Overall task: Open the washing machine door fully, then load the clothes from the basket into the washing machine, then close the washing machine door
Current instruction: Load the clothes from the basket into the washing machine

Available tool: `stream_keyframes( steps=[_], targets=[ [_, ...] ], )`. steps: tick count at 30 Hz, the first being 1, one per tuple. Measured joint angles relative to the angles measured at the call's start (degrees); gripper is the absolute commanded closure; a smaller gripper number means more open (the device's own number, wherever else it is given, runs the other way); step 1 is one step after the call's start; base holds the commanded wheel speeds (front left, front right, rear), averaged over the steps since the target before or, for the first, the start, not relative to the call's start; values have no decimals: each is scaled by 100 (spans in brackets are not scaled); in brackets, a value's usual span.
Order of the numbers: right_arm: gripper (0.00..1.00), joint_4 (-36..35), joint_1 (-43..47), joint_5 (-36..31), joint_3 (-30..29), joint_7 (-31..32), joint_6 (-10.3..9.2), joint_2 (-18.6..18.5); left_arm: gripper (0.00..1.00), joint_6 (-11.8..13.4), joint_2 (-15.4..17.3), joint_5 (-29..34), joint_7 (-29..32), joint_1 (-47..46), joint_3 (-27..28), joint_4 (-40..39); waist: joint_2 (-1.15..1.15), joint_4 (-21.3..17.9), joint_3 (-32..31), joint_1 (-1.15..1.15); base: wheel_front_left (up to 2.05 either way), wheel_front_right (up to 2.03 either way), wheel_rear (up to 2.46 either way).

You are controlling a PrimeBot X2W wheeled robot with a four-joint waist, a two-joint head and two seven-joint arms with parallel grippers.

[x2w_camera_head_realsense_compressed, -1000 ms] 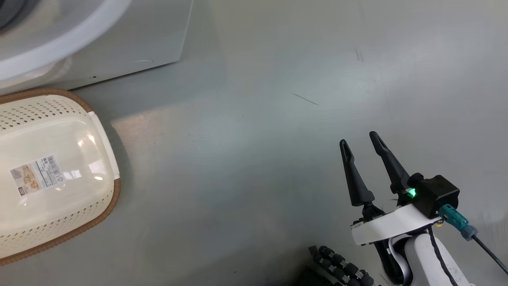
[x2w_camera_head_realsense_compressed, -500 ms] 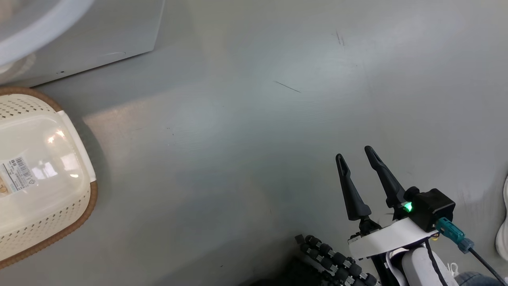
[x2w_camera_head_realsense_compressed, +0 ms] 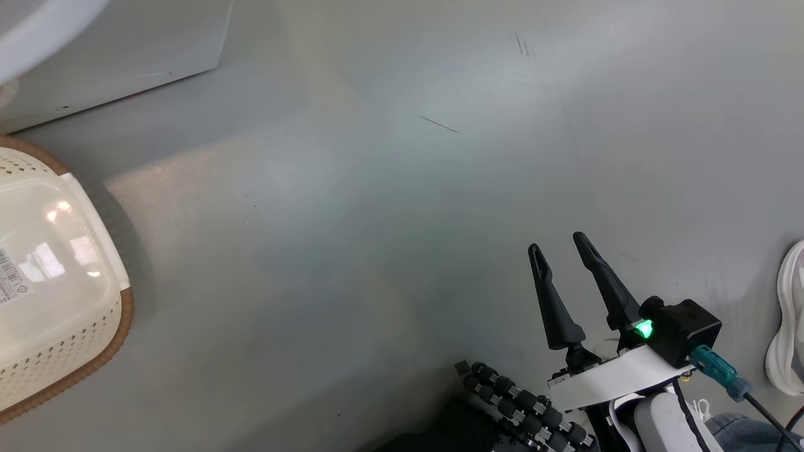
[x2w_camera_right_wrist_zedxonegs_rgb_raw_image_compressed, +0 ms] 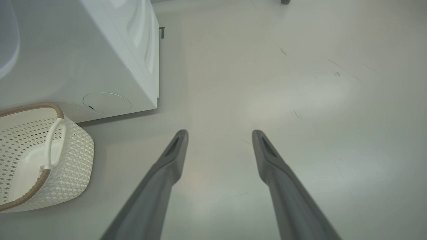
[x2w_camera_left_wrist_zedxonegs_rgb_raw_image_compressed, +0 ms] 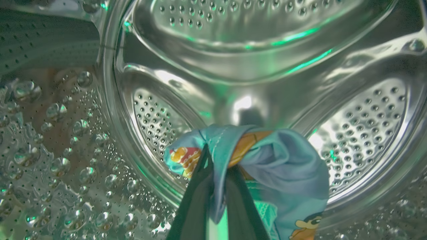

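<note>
- At the left gripper (x2w_camera_left_wrist_zedxonegs_rgb_raw_image_compressed: 218, 160): clamped shut on a fold of the clothes (x2w_camera_left_wrist_zedxonegs_rgb_raw_image_compressed: 283, 173), deep inside the steel drum (x2w_camera_left_wrist_zedxonegs_rgb_raw_image_compressed: 360, 126), with the light blue bundle hanging off the fingers rather than lying on the drum wall.
- Likely trouble on release: cloth draped over and between the two fingers, so apt to cling when they part and to ride back out with the arm.
- Little room ahead, by the look of it: a push further in risks knocking the fingertips against the drum's back wall or its raised ridges.
- If dropped too near the mouth, could trail over the opening and later get pinched when the door shuts.
- At the right gripper (x2w_camera_head_realsense_compressed: 556, 243): fingers apart, holding nothing, poised over the bare floor (x2w_camera_head_realsense_compressed: 377, 207), well away from the work.
- Beside the washing machine (x2w_camera_right_wrist_zedxonegs_rgb_raw_image_compressed: 110, 50): the basket (x2w_camera_head_realsense_compressed: 69, 358), close to its front, with no cloth to be seen in the part that shows. Easy to nudge or tip while backing the body away.
- At the right edge of the head view: a person's white shoe (x2w_camera_head_realsense_compressed: 788, 326), near the right arm. A wide swing of that arm or a roll of the base risks contact.
- Cannot tell how far open the door stands; if only partly open, may catch the left forearm on the way out.
</note>
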Motion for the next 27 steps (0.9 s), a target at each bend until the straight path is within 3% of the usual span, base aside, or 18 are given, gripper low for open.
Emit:
stream_keyframes(
  steps=[7,10,11,12,13,20,27],
  targets=[
    [0,-1,-4,62,19,0,-3,0,100,-2,9,170,143,27,-192,513,0,16,-42,0,0,0,0],
    [0,-3,-10,99,1,0,-32,1,71,-29,0,280,266,43,-294,730,0,32,-73,0,0,0,0],
    [0,-3,-10,103,-26,0,-58,2,57,-30,-25,281,339,44,-312,838,0,42,-87,0,0,0,0],
    [0,-3,-10,103,-53,0,-58,-1,4,-42,-64,283,466,58,-337,945,0,57,-102,0,0,0,0],
    [0,-1,-10,103,-74,0,-59,0,0,-42,-97,292,535,92,-359,1032,0,74,-117,0,0,0,0],
    [0,25,-40,99,-176,0,-59,1,0,9,-169,603,1060,185,-621,1529,0,222,-237,0,0,0,0],
    [0,78,-124,36,-259,0,-59,-1,0,58,-489,586,1146,191,-614,1711,0,378,-399,0,0,0,0]
  ],
)
